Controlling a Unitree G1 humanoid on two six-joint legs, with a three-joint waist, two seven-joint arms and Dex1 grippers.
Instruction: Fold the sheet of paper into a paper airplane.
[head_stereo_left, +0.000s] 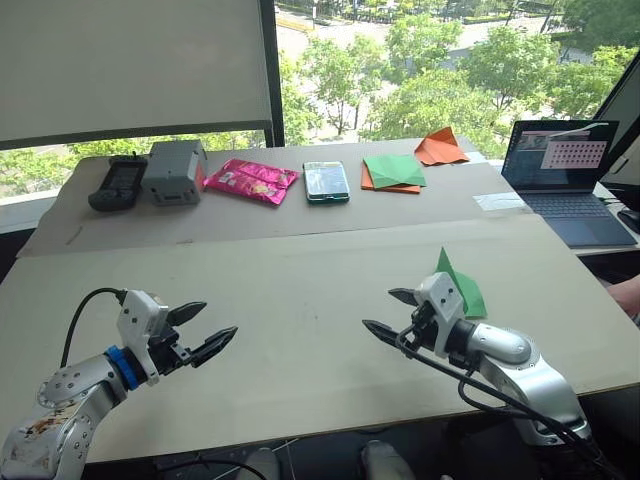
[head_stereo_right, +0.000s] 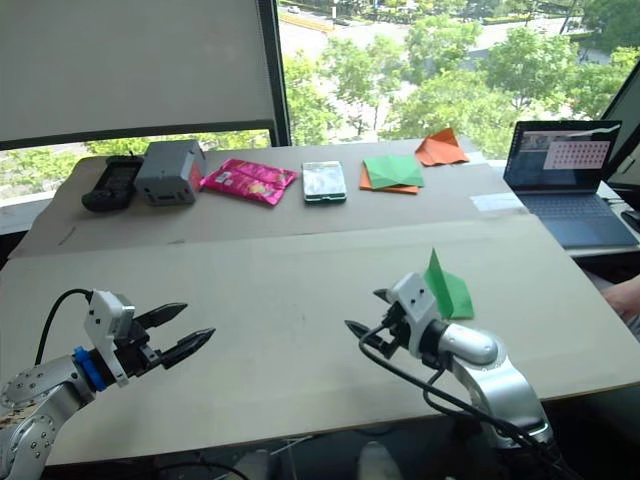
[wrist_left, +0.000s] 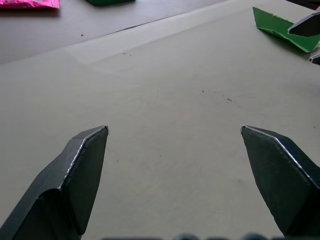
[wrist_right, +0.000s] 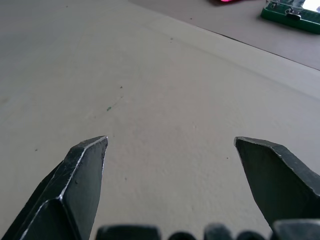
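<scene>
The green paper airplane (head_stereo_left: 462, 287) lies on the beige table (head_stereo_left: 300, 290) at the right, one pointed flap standing up; it also shows in the left wrist view as the folded green paper (wrist_left: 280, 27). My right gripper (head_stereo_left: 391, 312) is open just in front and left of it, its wrist partly covering the paper, fingers empty. My left gripper (head_stereo_left: 200, 330) is open and empty above the table's near left part, far from the paper.
Along the far side lie a black handset (head_stereo_left: 118, 182), a grey box (head_stereo_left: 174, 172), a pink packet (head_stereo_left: 250, 180), a green case with a clear lid, a green sheet on orange paper (head_stereo_left: 392, 172) and folded orange paper (head_stereo_left: 440, 148). A laptop (head_stereo_left: 562, 175) sits at the right edge.
</scene>
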